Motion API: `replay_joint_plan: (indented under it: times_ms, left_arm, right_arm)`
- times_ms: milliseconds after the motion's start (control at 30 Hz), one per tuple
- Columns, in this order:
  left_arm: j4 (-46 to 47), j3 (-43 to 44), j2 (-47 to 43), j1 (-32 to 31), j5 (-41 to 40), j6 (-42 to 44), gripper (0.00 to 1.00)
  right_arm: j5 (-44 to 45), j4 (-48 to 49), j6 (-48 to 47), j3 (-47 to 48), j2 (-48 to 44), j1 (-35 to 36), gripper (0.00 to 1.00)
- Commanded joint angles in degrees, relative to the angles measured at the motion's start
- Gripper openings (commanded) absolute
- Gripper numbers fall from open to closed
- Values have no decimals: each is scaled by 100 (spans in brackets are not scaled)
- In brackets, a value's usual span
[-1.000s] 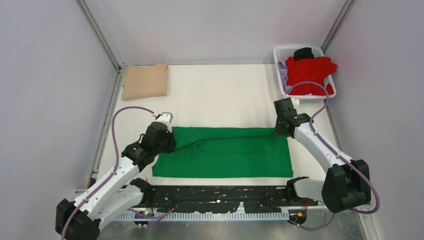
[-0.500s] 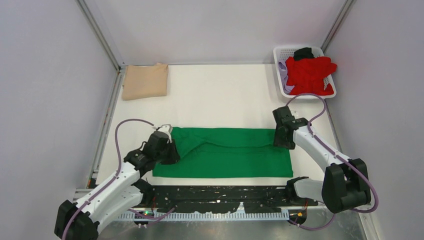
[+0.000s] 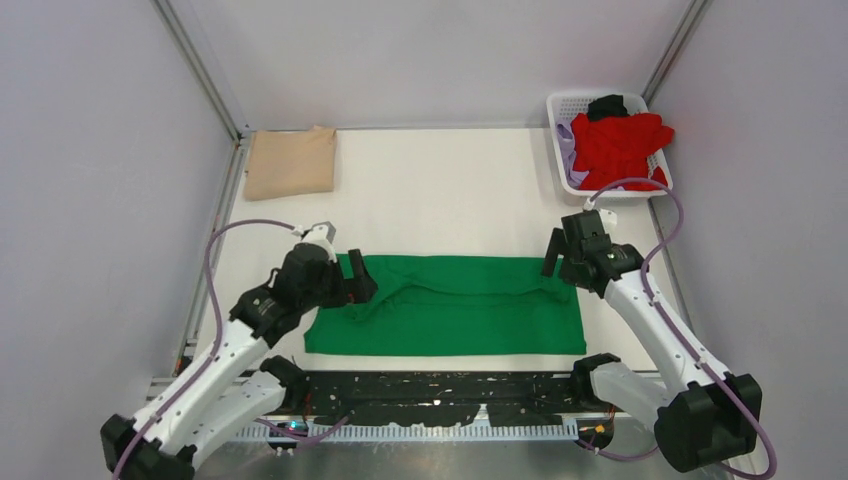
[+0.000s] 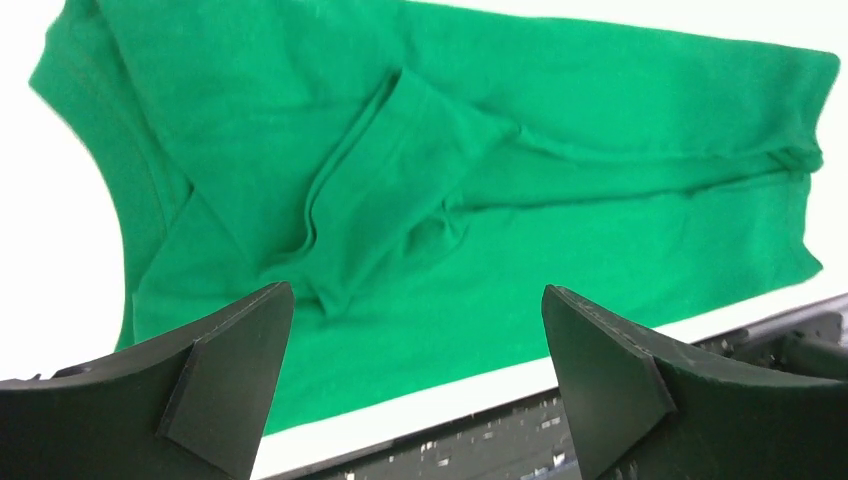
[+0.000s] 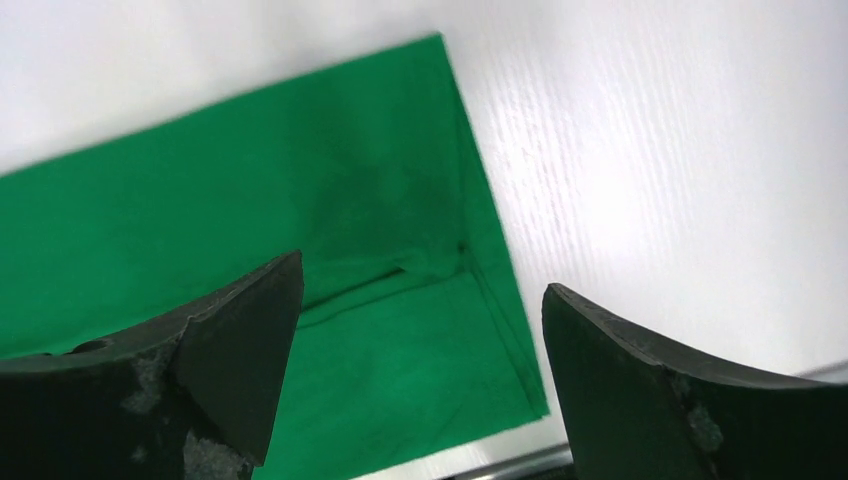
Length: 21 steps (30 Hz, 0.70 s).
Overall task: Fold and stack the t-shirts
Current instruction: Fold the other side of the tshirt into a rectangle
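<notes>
A bright green t-shirt lies flat as a long band near the table's front edge, its far side folded over, with a sleeve lying creased on top. My left gripper hovers open over the shirt's left end, holding nothing. At the shirt's upper right corner my right gripper is open too, and empty. A tan t-shirt lies folded at the far left. A red t-shirt is heaped on the basket.
The white lattice basket stands at the far right corner, with a black garment and lilac cloth in it. A black strip runs along the near edge. Grey walls close in the white table.
Both grippers have gone from shut to open, let go of the green shirt's folded edge and lifted off it. The left has moved up, the right slightly back.
</notes>
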Motion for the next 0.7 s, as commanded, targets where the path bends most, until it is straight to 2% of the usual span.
replay_joint_plan:
  times_ms: [0,133,267,533,667]
  left_arm:
    - [928,621,1526,40,-169,527,100]
    - [851,1436,3041,61,140,813,100]
    - [954,1734,4047,70,504,962,100]
    - [1342,1610,4857,77,1147,909,99]
    - [1487,1414,4856,49,1687,870,99]
  right_arm:
    - [-871,1305,-178,-51,-333,1,95]
    - [-1626,1928,-112,-193,-185,-16,95]
    - [-1730,1946,-147,-169,73,-37,96]
    - [-1614,1873,-219,-257,3,-90,95]
    - [-1634,1828,-227,-234,-150,-92,95]
